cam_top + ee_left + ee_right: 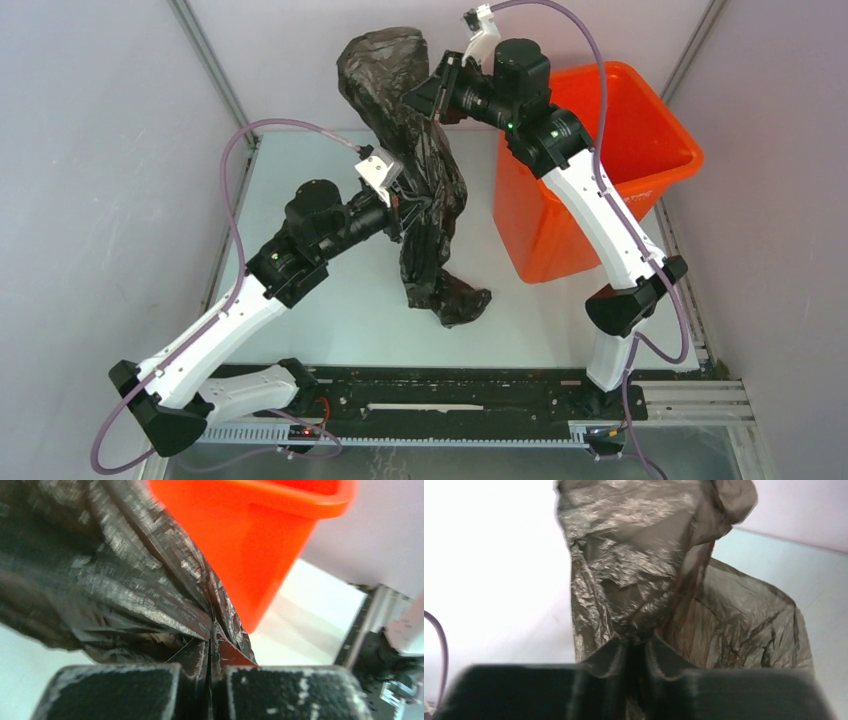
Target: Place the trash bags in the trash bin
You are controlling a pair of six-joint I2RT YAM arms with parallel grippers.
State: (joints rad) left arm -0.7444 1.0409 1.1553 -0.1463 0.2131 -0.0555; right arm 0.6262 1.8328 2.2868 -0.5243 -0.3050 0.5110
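trash bags (440,180) up in the air, one long crinkled black bundle, with the tail end slumped on the pale table (330,320) below. starting on the left: the left gripper (210,672) has its fingers pinched tight together on a fold of the plastic, roughly halfway up the bundle. its wrist view shows the film fanning out from between the pads. move to the middle and the bundle climbs, glossy and slightly see-through, to a bunched top end high up near the back wall (300,50). that's where the right gripper (636,647) has it, fingers just closing with the film between them and the bag ballooning out just beyond. and over on the right, the trash bin (545,225), bright orange, upright on the table, mouth open. the bags hang outside it, just beside its left wall, the top end held level with the rim or higher.
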